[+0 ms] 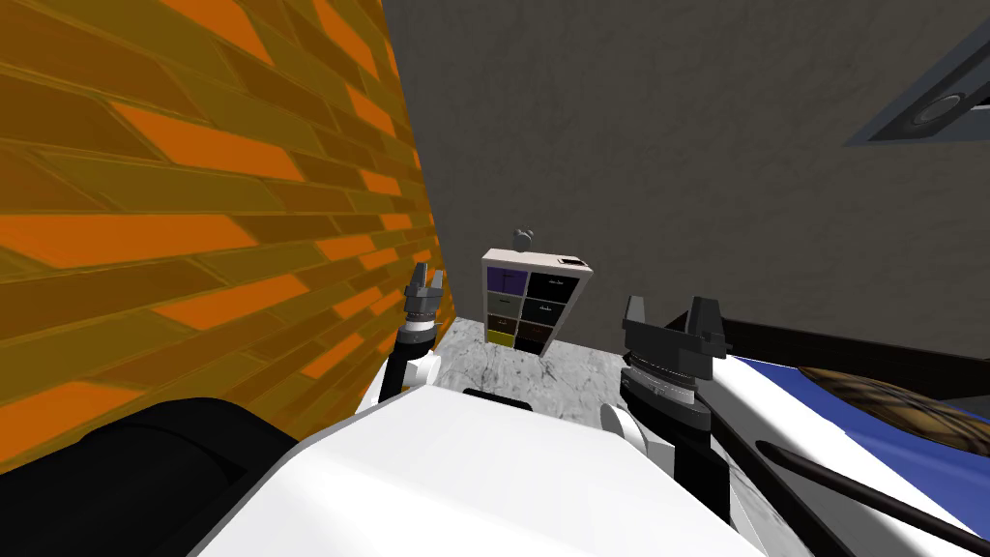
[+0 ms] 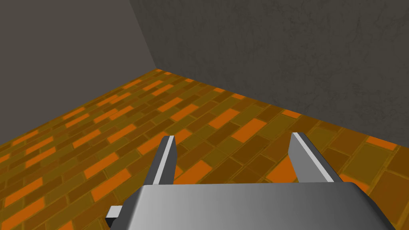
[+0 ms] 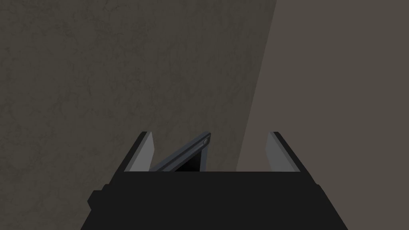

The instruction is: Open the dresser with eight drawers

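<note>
In the head view, the dresser [image 1: 535, 302] is standing at the far end of a marble floor [image 1: 570, 372], well apart from both arms. It is sitting against the grey wall [image 1: 696, 145], just right of the orange brick wall [image 1: 193, 213]. Its white frame is holding two columns of four drawer fronts: purple at top left, yellow at bottom left, the rest dark. All seem shut, though it is too far off to be sure. A small grey object [image 1: 523, 236] is resting on top of it. The left gripper [image 1: 423, 280] is hanging near the brick wall and the right gripper [image 1: 674, 324] nearer, to the right. In the left wrist view, the fingers [image 2: 167, 159] are standing wide apart, holding nothing. In the right wrist view, that gripper's fingers [image 3: 143, 153] are likewise spread, gripping nothing.
</note>
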Available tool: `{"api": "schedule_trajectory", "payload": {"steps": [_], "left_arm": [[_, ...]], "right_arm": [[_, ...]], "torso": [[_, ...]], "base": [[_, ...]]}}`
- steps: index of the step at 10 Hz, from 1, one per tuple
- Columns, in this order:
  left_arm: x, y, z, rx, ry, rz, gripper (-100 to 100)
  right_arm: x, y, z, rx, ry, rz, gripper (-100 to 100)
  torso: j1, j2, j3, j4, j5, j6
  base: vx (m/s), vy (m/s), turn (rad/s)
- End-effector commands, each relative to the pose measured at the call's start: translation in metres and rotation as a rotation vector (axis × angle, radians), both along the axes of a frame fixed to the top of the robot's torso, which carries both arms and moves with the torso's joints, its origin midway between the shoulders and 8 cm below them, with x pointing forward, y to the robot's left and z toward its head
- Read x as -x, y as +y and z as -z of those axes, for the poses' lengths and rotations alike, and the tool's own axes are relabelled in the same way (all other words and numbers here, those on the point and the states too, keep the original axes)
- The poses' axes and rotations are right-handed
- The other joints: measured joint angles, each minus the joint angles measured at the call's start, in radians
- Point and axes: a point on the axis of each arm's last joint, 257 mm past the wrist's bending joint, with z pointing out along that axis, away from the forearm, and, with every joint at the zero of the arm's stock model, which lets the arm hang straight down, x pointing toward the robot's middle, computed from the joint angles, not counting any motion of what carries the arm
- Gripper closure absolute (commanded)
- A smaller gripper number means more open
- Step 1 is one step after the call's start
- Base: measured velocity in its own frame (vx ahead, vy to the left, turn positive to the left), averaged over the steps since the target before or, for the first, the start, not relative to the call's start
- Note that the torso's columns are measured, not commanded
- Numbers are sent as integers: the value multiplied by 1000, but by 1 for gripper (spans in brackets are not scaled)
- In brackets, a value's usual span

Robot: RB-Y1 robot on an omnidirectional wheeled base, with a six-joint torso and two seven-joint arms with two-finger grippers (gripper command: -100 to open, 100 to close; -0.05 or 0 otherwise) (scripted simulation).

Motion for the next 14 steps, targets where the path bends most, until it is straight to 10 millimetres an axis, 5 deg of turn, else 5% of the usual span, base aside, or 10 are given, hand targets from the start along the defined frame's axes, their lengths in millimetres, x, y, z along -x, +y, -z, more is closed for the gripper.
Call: {"api": "schedule_trajectory", "payload": {"steps": [1, 9, 10, 14], "left_arm": [[0, 0, 0, 0, 0, 0, 0], [0, 0, 0, 0, 0, 0, 0], [0, 0, 0, 0, 0, 0, 0], [0, 0, 0, 0, 0, 0, 0]], "right_arm": [[0, 0, 0, 0, 0, 0, 0], [0, 0, 0, 0, 0, 0, 0], [-3, 8, 0, 68, 9, 9, -100], [-11, 24, 0, 245, 20, 75, -100]], "torso": [[0, 41, -82, 41, 0, 0], [0, 618, -1234, 617, 0, 0], [0, 691, -1382, 691, 0, 0], [1, 737, -1476, 737, 0, 0]], "base": [[0, 0, 0], [0, 0, 0], [32, 28, -38], [59, 65, -54]]}}
